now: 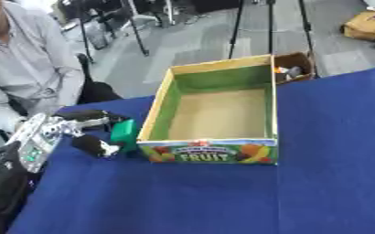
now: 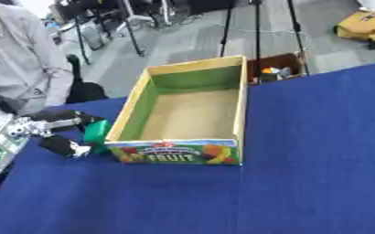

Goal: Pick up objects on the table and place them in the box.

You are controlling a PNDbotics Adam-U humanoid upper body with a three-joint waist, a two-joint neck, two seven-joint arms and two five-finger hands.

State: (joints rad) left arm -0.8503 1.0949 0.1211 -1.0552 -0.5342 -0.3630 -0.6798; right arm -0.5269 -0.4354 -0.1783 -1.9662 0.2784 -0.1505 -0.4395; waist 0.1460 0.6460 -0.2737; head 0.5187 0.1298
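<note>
Just left of the box (image 1: 211, 107) on the table (image 1: 302, 192), my left robot hand (image 1: 91, 132) pinches the green block (image 1: 125, 133); next, I judge, comes lifting it over the box wall.

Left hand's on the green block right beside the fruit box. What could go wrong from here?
1. The green block, pinched by the left hand, sits low against the fruit box; unless lifted enough, it may catch the wall and shove the box.
2. The block shows only partly between the fingers, so it might slip on the lift.
</note>
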